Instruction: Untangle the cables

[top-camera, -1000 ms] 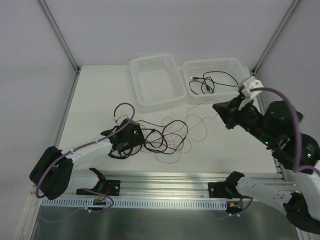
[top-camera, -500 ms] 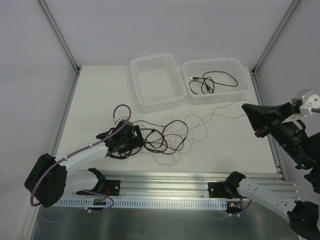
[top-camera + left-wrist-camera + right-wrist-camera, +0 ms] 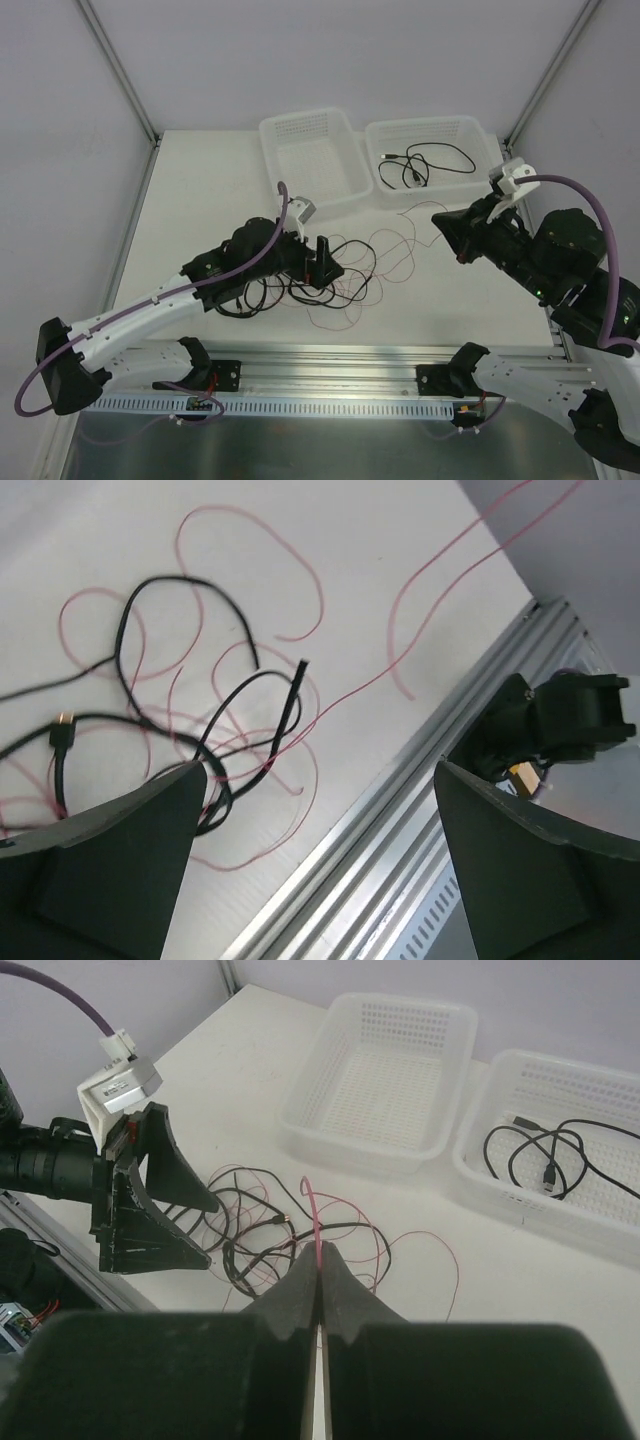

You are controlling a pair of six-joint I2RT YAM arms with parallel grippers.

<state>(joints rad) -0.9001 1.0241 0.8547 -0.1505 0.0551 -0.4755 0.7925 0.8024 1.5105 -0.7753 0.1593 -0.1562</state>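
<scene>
From above, the left gripper (image 3: 322, 262) has swung across from the tangle's left edge and now hangs over the middle of the tangle (image 3: 335, 285), its arm stretched long. Half a second ago the right gripper (image 3: 447, 232) was far out to the tangle's right with the red wire (image 3: 400, 238) drawn out. It has since come back toward the tangle, and the wire sags in loose curls. The tangle is glossy black cables (image 3: 270, 298) looped through hair-thin red, lying on a matt white table (image 3: 200, 200). Beyond it stand two white mesh baskets, the left basket (image 3: 300, 117) and the right basket (image 3: 425, 124), the latter holding a coiled black lead (image 3: 432, 158). A ribbed aluminium rail (image 3: 330, 355) runs along the tangle's near side, and pale grey walls (image 3: 350, 50) close the cell.

In the left wrist view, the dark wedge fingers (image 3: 110, 870) stand wide apart, gripping nothing, above the tangle's rail-side edge. A black cable with a gold-tipped plug (image 3: 63, 720) crosses red loops there.

In the right wrist view, the two fingers (image 3: 285, 1290) are pressed together on the red wire, which rises thin from their tips toward the tangle.
</scene>
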